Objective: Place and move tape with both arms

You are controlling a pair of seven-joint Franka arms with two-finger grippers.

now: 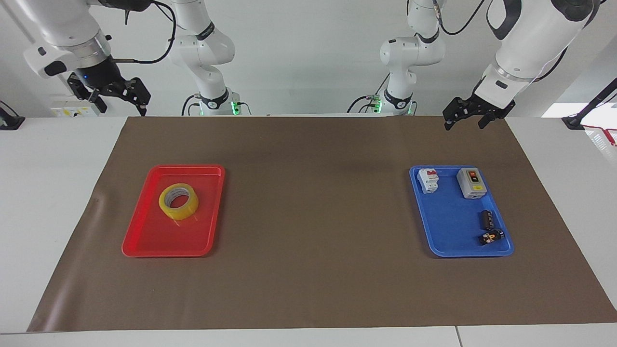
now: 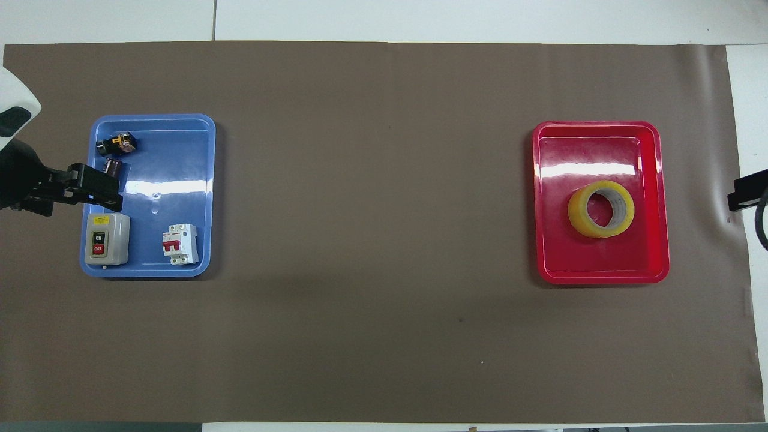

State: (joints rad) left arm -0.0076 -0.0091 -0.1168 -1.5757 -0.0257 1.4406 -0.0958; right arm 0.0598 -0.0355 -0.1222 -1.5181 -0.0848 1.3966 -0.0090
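Right gripper [image 1: 119, 100]: you see it raised high by the side edge of the brown mat at the right arm's end, fingers spread apart and holding nothing.
Left gripper [image 1: 466, 119]: it hangs high over the blue tray, at the left arm's end; fingers apart, empty.
Tape [image 1: 179, 201]: a yellow translucent roll with a pale inner core, lying flat in the red tray, toward the tray's end nearer the robots.
Red tray [image 1: 144, 241]: glossy plastic, rounded corners, raised rim; it holds only the tape.
Blue tray [image 1: 448, 226]: same shape, at the left arm's end.
Switch box [image 2: 106, 239]: grey casing; you can read ON and OFF on its buttons, plus a yellow label too small to read.
Circuit breaker [image 2: 180, 243]: white body, red lever.
Small black parts [image 2: 116, 151]: two, at the tray's end farther from the robots.
Mat [image 1: 313, 217]: matte brown sheet covering the white table.
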